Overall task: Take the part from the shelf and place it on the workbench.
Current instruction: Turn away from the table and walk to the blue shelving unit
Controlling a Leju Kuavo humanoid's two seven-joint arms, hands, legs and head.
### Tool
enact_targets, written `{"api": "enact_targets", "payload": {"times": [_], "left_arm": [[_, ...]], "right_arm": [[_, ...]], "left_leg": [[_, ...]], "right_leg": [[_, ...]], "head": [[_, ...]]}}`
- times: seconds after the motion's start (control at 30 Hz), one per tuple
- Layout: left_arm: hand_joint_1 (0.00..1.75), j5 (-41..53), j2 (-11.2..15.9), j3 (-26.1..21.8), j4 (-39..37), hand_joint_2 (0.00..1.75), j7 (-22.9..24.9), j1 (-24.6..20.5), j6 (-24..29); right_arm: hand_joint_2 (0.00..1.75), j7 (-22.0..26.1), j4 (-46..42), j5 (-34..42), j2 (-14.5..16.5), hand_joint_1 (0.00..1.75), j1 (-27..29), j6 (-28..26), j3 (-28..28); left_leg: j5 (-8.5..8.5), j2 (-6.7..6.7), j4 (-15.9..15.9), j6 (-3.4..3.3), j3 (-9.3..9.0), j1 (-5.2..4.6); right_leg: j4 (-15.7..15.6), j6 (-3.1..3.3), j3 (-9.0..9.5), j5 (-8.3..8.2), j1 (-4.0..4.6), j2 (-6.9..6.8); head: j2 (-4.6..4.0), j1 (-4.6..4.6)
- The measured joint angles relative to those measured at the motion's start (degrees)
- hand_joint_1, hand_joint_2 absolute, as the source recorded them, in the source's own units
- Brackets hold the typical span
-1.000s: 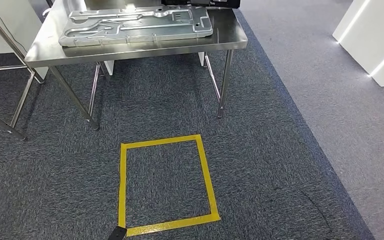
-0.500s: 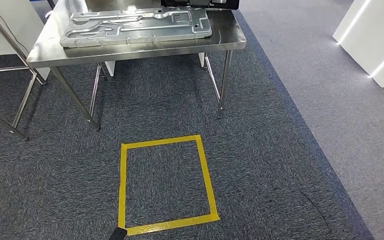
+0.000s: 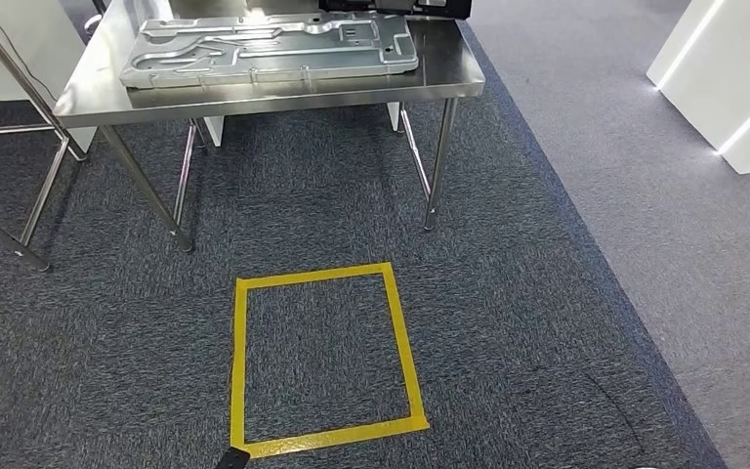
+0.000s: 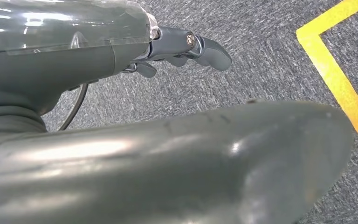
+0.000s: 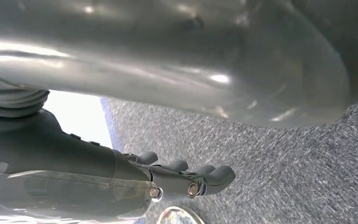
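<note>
A large silver pressed-metal panel [image 3: 269, 47] lies flat on the steel workbench [image 3: 273, 101] at the top of the head view. My left hand [image 4: 168, 46] hangs over the grey carpet beside a yellow tape line [image 4: 335, 79], its fingers [image 4: 209, 51] loosely extended with nothing in them. My right hand [image 5: 168, 175] also hangs over the carpet, its dark fingers [image 5: 214, 177] straight and apart and holding nothing.
A yellow taped square [image 3: 239, 362] marks the carpet in front of the workbench. A second steel frame [image 3: 20, 195] stands at the left. A white lit structure [image 3: 732, 78] stands on the lighter floor [image 3: 664, 195] at the right. A black object [image 3: 391, 8] sits at the bench's far edge.
The whole head picture has swayed slightly, so the camera moved. The panel stays where it was on the workbench.
</note>
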State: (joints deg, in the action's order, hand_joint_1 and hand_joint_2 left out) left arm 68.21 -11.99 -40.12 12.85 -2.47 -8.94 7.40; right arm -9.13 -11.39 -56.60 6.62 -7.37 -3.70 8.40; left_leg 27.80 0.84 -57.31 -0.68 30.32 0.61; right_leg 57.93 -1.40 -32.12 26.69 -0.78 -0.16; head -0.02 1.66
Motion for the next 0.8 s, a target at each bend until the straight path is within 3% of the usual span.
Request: {"api": "enact_targets", "payload": {"times": [0.03,0.07,0.17,0.2,0.23,0.3,0.33,0.37,0.43,0.5,0.57,0.63,0.7,0.73,0.8], "left_arm": [[0.0,0.0,0.0,0.0,0.0,0.0,0.0,0.0,0.0],[0.0,0.0,0.0,0.0,0.0,0.0,0.0,0.0,0.0],[0.0,0.1,0.0,0.0,0.0,0.0,-0.1,0.3,0.0],[0.0,0.1,0.0,0.0,-0.1,0.0,-0.1,0.4,0.0],[0.0,0.2,0.0,0.0,-0.1,0.0,-0.1,0.5,0.0],[0.0,0.4,0.0,0.1,-0.2,0.0,-0.1,0.6,0.0],[0.0,0.5,0.0,0.1,-0.2,0.0,-0.1,0.6,-0.1],[0.0,0.5,0.0,0.1,-0.2,0.0,-0.1,0.5,-0.1],[0.0,0.6,0.0,0.1,-0.2,0.0,-0.1,0.4,-0.2],[0.0,0.7,0.0,0.1,-0.2,0.0,-0.1,0.5,-0.2],[0.0,0.9,0.1,0.1,-0.2,0.0,-0.2,0.6,-0.3],[0.0,0.9,0.2,0.1,-0.2,0.0,-0.3,0.5,-0.3],[0.0,0.9,0.4,0.1,-0.2,0.0,-0.6,0.7,-0.5],[0.0,0.9,0.6,0.1,-0.2,0.0,-0.7,0.8,-0.5],[0.0,1.0,0.8,0.1,-0.2,0.0,-0.9,1.0,-0.5]], "right_arm": [[0.0,0.0,0.0,-0.2,0.0,0.0,0.0,0.0,-0.3],[0.44,0.0,0.0,-0.4,0.0,0.0,0.0,0.0,-0.5],[1.75,0.1,0.0,-1.1,0.0,0.0,0.0,0.1,-0.9],[1.75,0.1,0.0,-1.2,0.0,0.0,-0.1,0.1,-1.1],[1.75,0.1,0.0,-1.3,0.0,0.0,-0.2,0.1,-1.2],[1.75,0.0,0.0,-1.3,0.0,0.0,-0.2,0.1,-1.5],[1.75,0.0,0.0,-1.3,0.0,0.0,-0.1,0.1,-1.6],[1.75,0.0,0.0,-1.3,0.0,0.0,-0.1,0.0,-1.6],[1.75,0.1,0.0,-1.3,0.0,0.0,-0.1,-0.1,-1.6],[1.75,0.2,0.0,-1.4,0.0,0.0,-0.4,-0.3,-1.6],[1.75,0.3,0.0,-1.6,0.0,0.0,-0.6,-0.3,-1.6],[1.75,0.3,0.0,-1.7,0.0,0.0,-0.6,-0.3,-1.6],[1.75,0.3,0.0,-1.9,0.0,0.0,-0.7,-0.3,-1.6],[1.75,0.3,0.0,-2.0,0.0,0.0,-0.8,-0.3,-1.6],[1.75,0.4,0.0,-2.2,0.1,0.0,-1.1,-0.3,-1.6]], "left_leg": [[-0.39,-0.08,0.5,-0.27,-0.13,0.19],[-0.8,-0.17,1.0,-0.54,-0.22,0.39],[-1.31,-0.64,1.1,-0.75,0.24,0.48],[-1.35,-0.94,1.1,-0.67,0.37,0.51],[-1.37,-1.34,0.9,-0.55,0.46,0.57],[-1.2,-2.44,0.3,-0.08,0.64,0.82],[-1.08,-3.02,-0.1,0.33,0.88,0.84],[-1.0,-3.58,-0.5,0.79,1.23,0.84],[-1.13,-4.49,-0.9,1.69,1.94,0.76],[-1.29,-4.98,-0.9,2.37,2.3,0.97],[0.29,-3.71,-3.2,2.69,3.52,1.05],[3.99,-2.01,-10.1,2.77,6.68,1.0],[6.49,-1.57,-16.8,2.78,9.62,1.0],[6.27,-1.46,-17.7,2.68,9.86,0.98],[3.25,-0.95,-13.0,2.2,7.31,0.83]], "right_leg": [[0.7,-0.21,-0.28,0.69,0.01,-0.01],[2.4,-0.4,-1.04,2.05,0.01,0.01],[12.7,-0.9,-5.49,7.5,-0.17,0.11],[14.8,-1.08,-6.24,7.93,-0.28,0.11],[14.7,-1.23,-5.92,7.2,-0.43,0.12],[8.4,-1.49,-2.42,3.6,-0.97,0.79],[4.7,-1.55,-0.52,2.41,-1.19,1.93],[2.0,-1.34,0.76,1.77,-1.32,2.99],[0.7,-0.52,1.21,2.13,-1.16,4.12],[0.6,0.56,1.09,1.93,-1.07,3.14],[0.4,1.53,1.16,1.69,-1.05,1.89],[0.3,2.15,1.12,1.66,-0.67,0.46],[0.3,2.4,1.07,1.73,-0.2,-0.88],[0.3,2.46,1.09,1.78,-0.01,-1.5],[0.4,2.53,1.28,1.9,0.27,-2.65]], "head": [[0.0,0.0],[0.0,0.0],[0.0,0.0],[0.0,0.0],[0.0,0.0],[0.0,0.0],[0.0,0.0],[0.0,0.01],[0.0,0.02],[0.0,0.03],[0.0,0.04],[0.0,0.04],[0.0,0.04],[0.0,0.04],[0.0,0.04]]}}
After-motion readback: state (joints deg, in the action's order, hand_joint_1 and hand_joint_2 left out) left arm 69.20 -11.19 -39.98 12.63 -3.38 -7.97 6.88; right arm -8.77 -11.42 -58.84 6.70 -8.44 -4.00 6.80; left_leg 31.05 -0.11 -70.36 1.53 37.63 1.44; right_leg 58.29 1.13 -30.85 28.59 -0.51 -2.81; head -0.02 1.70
